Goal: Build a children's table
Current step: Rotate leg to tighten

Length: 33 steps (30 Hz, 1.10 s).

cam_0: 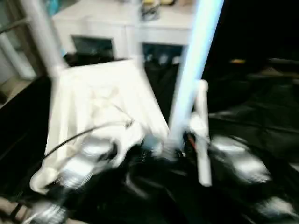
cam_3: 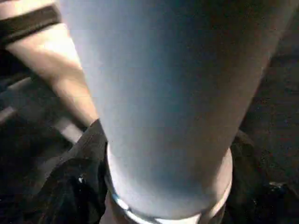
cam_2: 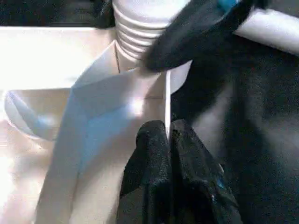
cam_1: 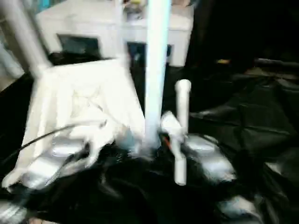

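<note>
While the head views are blurred, a white tabletop [cam_0: 100,107] can be made out lying upside down and tilted on a black sheet [cam_0: 252,116], its ribbed underside facing up. One white leg [cam_0: 43,35] stands up from its far left corner. A second leg [cam_0: 194,65] rises steeply at the near right corner, just beside the tabletop's edge. A third, shorter-looking leg [cam_0: 202,135] lies flat just to the right of it, near the right forearm. A dark cable [cam_0: 79,135] curves across the tabletop's near part.

In the left wrist view, the left gripper [cam_2: 167,140] is closed, pinching a thin white rib or edge of the tabletop [cam_2: 65,70] between its black fingers [cam_2: 149,154]. Just beyond it sits a ribbed round socket end [cam_2: 138,28].

In the right wrist view, the right gripper [cam_3: 166,186] has its black fingers [cam_3: 79,182] on either side of the second leg [cam_3: 168,93]; whether they press on it cannot be told.

A white cabinet [cam_0: 117,28] with dark glass doors stands behind the scene.
</note>
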Motion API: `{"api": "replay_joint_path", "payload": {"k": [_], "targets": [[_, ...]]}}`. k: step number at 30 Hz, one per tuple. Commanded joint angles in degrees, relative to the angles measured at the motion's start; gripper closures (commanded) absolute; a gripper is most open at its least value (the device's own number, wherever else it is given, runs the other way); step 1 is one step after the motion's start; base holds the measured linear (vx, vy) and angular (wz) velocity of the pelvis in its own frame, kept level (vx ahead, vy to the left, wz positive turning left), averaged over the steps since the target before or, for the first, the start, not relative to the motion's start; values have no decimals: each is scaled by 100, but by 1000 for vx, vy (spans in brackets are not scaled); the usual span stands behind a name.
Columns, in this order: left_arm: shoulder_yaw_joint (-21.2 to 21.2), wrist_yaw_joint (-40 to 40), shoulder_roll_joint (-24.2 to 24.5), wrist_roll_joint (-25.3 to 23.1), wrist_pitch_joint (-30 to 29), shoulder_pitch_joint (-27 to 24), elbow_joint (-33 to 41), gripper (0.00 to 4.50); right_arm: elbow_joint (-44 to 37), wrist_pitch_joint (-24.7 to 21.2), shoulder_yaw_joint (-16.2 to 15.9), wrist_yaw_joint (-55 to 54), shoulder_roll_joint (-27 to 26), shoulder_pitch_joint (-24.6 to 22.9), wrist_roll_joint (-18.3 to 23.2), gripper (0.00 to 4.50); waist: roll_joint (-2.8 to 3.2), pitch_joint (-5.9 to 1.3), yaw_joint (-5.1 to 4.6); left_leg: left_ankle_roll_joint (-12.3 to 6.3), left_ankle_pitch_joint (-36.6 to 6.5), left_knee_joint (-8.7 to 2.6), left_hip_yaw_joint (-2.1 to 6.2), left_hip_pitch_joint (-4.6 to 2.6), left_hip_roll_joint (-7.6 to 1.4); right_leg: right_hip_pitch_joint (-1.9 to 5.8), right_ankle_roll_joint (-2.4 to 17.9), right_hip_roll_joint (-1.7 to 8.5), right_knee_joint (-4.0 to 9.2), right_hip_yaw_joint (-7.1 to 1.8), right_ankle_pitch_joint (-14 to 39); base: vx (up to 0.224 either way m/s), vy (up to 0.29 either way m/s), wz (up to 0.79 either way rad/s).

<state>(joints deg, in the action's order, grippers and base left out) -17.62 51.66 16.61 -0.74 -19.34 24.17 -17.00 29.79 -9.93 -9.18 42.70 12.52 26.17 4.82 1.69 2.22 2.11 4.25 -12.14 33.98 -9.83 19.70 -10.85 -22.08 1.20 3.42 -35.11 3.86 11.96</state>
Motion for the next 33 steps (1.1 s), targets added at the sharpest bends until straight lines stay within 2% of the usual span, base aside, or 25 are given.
{"api": "replay_joint_path", "payload": {"k": [1, 2, 4, 6, 7, 11, 12, 13, 15, 17, 18, 20, 22, 24, 25, 26, 28, 29, 33], "targets": [[3, -370, -320, 59, -48, 140, -145, 450, 511, -316, -33, -676, -204, -18, -174, 171, -23, -195, -1, 2, -1531, -450, 117, -10, -195, 193, 715, 491, 637, -273, 2783, -56, 1, -6], [13, -531, -458, 39, -88, 233, -239, 450, 623, -390, 56, -954, -352, 39, -137, 171, -37, -195, -1, -27, -1591, -450, 118, -38, -194, 173, 678, 487, 661, -275, 2825, 0, 0, 0], [30, -876, -774, 5, -171, 422, -418, 450, 821, -505, 199, -1438, -658, 143, -61, 171, -19, -194, -10, -30, -1613, -448, 116, -46, -184, 160, 676, 488, 673, -284, 2835, 0, 0, 0], [13, -1056, -994, -32, -192, 524, -522, 450, 982, -399, 255, -1592, -861, 210, -24, 171, -31, -212, -3, -45, -1524, -465, 122, -28, -197, 184, 731, 482, 641, -289, 2555, 0, 0, 0], [-9, -1070, -1060, -60, -159, 553, -569, 450, 1062, -322, 256, -1540, -934, 238, -27, 116, -19, -207, 5, -72, -1553, -456, 110, -34, -194, 167, 760, 484, 649, -295, 2487, 0, 0, 0], [-68, -1027, -1165, -76, -85, 575, -595, 450, 1105, -250, 232, -1403, -1036, 260, -31, 96, -10, -225, 28, -153, -1430, -463, 106, -6, -204, 194, 872, 485, 608, -310, 2156, 0, 0, 0], [-98, -977, -1149, -78, -57, 561, -582, 450, 1084, -195, 172, -1402, -1018, 261, -104, 79, -7, -234, 34, -167, -1365, -464, 107, 8, -208, 210, 900, 489, 595, -308, 2049, 0, 0, 0], [-121, -925, -1122, -74, -43, 543, -559, 450, 1053, -139, 135, -1372, -991, 258, -138, 79, 20, -234, 38, -166, -1357, -469, 111, 10, -213, 205, 912, 487, 586, -305, 2022, 0, 0, 0], [-198, -651, -943, -31, 30, 432, -413, 450, 828, 120, 25, -1067, -814, 214, -171, 65, 8, -249, 48, -196, -1284, -454, 99, 23, -211, 214, 942, 495, 584, -311, 1888, 0, 0, 0], [-219, -382, -768, 4, 78, 313, -260, 450, 576, 315, -76, -499, -579, 126, -146, 65, 21, -269, 57, -271, -1119, -442, 97, 51, -229, 242, 1045, 496, 537, -312, 1477, 0, 0, 0], [-221, -359, -753, 6, 83, 302, -247, 450, 551, 331, -86, -445, -556, 116, -144, 65, 19, -271, 59, -302, -1073, -437, 91, 51, -227, 239, 1069, 493, 533, -312, 1391, 0, 0, 0], [-233, -169, -619, 41, 126, 219, -144, 450, 336, 404, -160, -15, -365, 21, -84, 65, 11, -310, 79, -436, -655, -395, 81, 81, -238, 271, 1232, 480, 444, -311, 687, 0, 0, 0], [-243, 6, -490, 80, 176, 143, -49, 450, 138, 436, -234, 365, -177, -72, -21, 65, 12, -319, 92, -559, -441, -374, 75, 93, -236, 280, 1341, 473, 403, -299, 261, 0, 0, 0], [-257, 216, -360, 139, 258, 67, 49, 450, -44, 446, -289, 704, -7, -155, 47, 65, 15, -328, 123, -634, -400, -366, 79, 93, -243, 298, 1414, 482, 373, -295, 69, 0, 0, 0], [-282, 606, -134, 246, 395, -66, 226, 450, -319, 450, -372, 1225, 261, -280, 174, 65, 12, -328, 137, -679, -375, -361, 72, 78, -254, 283, 1429, 472, 365, -301, -34, 0, 0, 0], [-292, 866, 10, 343, 429, -156, 366, 450, -486, 393, -412, 1511, 418, -350, 267, 65, 14, -331, 157, -731, -331, -355, 78, 91, -258, 306, 1436, 475, 344, -301, -164, 0, 0, 0], [-293, 1188, 246, 453, 410, -272, 554, 450, -702, 321, -466, 1932, 660, -443, 368, 65, 32, -321, 168, -772, -392, -357, 65, 78, -277, 278, 1454, 469, 347, -291, -122, 0, 0, 0], [-293, 1209, 265, 458, 409, -279, 563, 450, -717, 314, -468, 1961, 678, -449, 372, 65, 30, -304, 164, -745, -484, -368, 62, 86, -271, 284, 1459, 467, 361, -287, 37, 0, 0, 0], [-287, 1464, 515, 473, 465, -348, 614, 450, -920, 164, -497, 2342, 904, -533, 430, 65, 44, -275, 172, -565, -793, -400, 59, 46, -279, 252, 1397, 463, 425, -297, 627, 0, 0, 0]]}}
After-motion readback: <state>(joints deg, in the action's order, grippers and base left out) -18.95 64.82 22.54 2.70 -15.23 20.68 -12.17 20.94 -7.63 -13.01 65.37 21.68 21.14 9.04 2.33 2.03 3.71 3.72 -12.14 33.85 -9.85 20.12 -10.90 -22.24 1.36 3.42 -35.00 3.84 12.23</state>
